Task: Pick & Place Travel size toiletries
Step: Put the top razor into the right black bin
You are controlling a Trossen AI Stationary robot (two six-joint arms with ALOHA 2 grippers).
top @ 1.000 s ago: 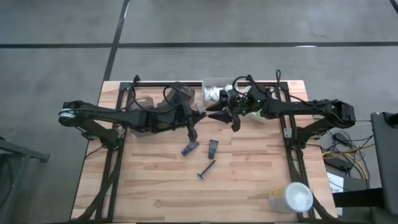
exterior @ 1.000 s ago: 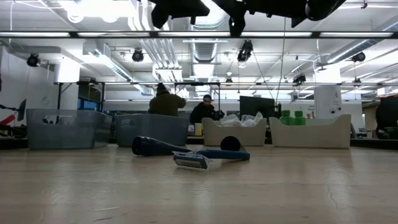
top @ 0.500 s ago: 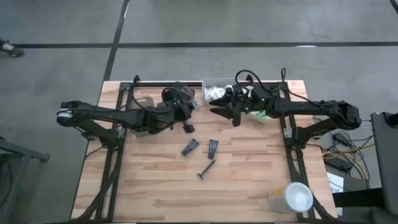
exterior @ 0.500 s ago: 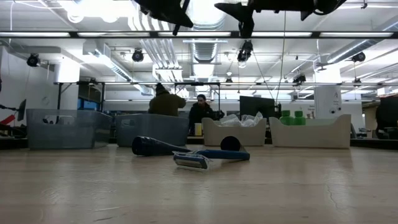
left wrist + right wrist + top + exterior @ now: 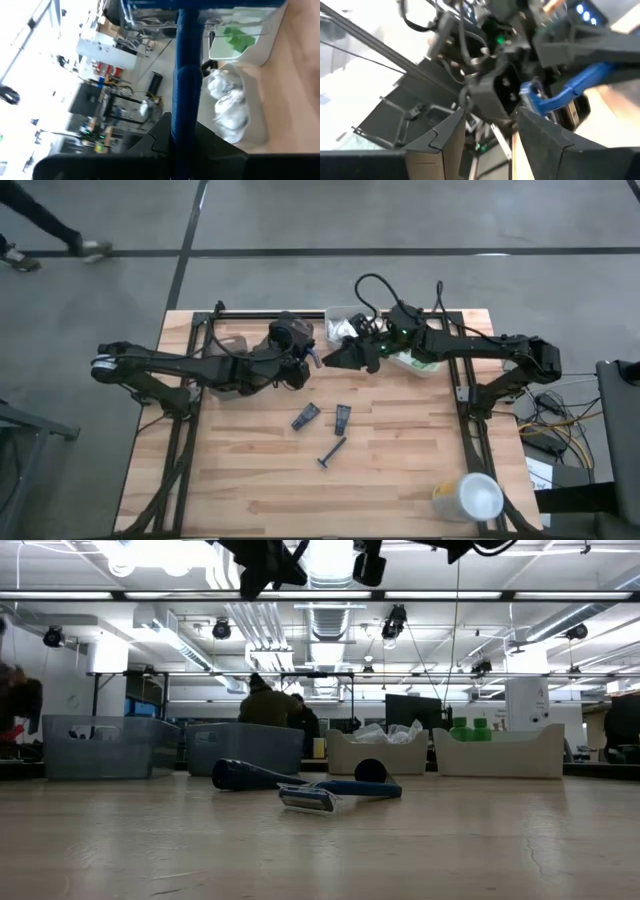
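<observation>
Left gripper [image 5: 308, 360] raised at far centre, clamped on a blue razor [image 5: 184, 75]. Right gripper [image 5: 340, 360] just right of it, fingers apart, empty. Three dark toiletries [image 5: 306, 416] flat on table [image 5: 250, 480] mid-centre. White cup [image 5: 470, 496] near right.

Two dark jointed arms, black cables, green indicator lights.

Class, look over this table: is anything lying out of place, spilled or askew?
Yes: three dark toiletries lie loose at odd angles mid-table, outside the trays along the far edge.
</observation>
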